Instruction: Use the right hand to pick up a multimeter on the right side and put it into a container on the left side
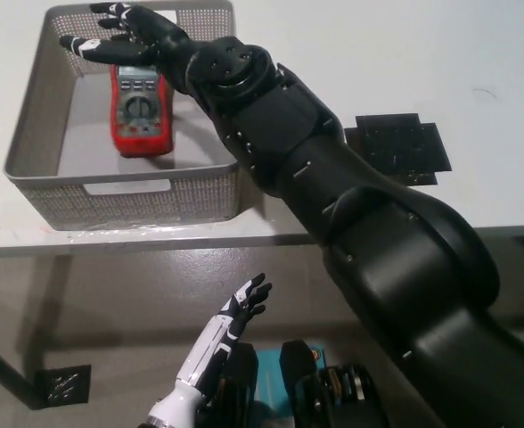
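Near the counter's (405,53) front left corner, the red multimeter (141,109) lies flat inside the grey container (110,201), just below the right hand (128,36), whose fingers (84,45) are spread and released. Below the counter's front edge, the left hand (240,308) rests with fingers apart.

white table (378,53) | black cross-shaped mat (396,149) on table, right side | black square patch (63,386) on floor

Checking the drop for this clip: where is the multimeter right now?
In the head view, the red multimeter lies face up on the floor of the grey container at upper left, just below the open right hand.
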Controlling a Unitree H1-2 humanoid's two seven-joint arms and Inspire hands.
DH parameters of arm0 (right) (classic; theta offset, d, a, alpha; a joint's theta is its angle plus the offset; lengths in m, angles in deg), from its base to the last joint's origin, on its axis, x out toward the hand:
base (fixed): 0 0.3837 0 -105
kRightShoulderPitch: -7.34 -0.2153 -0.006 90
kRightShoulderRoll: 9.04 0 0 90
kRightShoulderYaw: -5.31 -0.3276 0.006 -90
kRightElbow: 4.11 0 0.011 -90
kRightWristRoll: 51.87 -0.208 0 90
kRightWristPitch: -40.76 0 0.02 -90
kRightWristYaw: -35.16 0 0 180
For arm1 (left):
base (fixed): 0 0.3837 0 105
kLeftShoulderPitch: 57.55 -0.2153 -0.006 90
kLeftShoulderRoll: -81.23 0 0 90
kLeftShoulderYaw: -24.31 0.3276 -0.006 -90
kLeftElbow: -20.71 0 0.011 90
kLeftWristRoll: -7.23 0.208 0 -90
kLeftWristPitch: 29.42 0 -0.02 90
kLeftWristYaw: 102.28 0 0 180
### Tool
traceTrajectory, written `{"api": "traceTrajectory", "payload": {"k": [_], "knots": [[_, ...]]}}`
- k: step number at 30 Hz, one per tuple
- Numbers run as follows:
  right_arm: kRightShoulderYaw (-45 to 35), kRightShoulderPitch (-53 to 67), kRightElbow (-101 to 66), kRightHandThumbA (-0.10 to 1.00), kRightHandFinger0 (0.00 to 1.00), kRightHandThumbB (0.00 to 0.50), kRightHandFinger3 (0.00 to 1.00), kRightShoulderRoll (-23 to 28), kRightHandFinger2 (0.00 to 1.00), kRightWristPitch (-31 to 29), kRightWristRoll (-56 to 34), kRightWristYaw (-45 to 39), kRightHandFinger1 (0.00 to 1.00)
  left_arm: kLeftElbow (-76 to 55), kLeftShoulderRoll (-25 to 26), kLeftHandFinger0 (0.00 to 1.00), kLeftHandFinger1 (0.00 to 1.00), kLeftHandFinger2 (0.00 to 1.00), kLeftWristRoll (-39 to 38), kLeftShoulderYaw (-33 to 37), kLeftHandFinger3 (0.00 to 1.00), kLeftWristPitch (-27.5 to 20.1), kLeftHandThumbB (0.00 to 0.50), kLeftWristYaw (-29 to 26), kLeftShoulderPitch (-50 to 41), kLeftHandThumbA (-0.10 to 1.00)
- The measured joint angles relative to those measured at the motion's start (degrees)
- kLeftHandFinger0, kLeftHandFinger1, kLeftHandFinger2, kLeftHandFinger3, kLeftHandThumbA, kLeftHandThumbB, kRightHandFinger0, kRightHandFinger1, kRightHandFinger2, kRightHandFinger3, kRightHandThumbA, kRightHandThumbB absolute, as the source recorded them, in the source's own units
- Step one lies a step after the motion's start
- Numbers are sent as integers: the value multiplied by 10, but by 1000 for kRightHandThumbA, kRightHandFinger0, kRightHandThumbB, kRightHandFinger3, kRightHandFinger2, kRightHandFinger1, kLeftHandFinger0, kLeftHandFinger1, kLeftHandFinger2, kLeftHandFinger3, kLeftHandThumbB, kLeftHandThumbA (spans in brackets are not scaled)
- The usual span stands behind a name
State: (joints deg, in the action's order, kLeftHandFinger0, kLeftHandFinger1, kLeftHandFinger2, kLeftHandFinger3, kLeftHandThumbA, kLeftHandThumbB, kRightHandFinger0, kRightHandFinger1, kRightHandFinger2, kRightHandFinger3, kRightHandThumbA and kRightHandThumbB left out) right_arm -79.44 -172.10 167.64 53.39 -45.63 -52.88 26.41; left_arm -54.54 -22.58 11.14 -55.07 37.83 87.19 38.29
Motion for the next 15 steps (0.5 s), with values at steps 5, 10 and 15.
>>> {"api": "traceTrajectory", "payload": {"k": [5, 10, 15], "knots": [[-25, 15, -27, 846, 1000, 460, 1000, 24, 1000, -9, -8, -21, 1000, 0, 0, 1000, 1000, 1000, 2, 0, 1000, 0, 500, 0, 0, 1000], [-45, 74, -137, 807, 1000, 441, 1000, 58, 1000, -8, -17, -43, 1000, 1, 2, 1000, 1000, 1000, 3, -1, 1000, 1, 500, 0, -2, 1000], [-49, 162, -246, 948, 1000, 407, 1000, 76, 1000, 6, -27, -46, 1000, 5, 2, 1000, 1000, 1000, 3, -3, 1000, 3, 477, 0, -2, 1000]]}}
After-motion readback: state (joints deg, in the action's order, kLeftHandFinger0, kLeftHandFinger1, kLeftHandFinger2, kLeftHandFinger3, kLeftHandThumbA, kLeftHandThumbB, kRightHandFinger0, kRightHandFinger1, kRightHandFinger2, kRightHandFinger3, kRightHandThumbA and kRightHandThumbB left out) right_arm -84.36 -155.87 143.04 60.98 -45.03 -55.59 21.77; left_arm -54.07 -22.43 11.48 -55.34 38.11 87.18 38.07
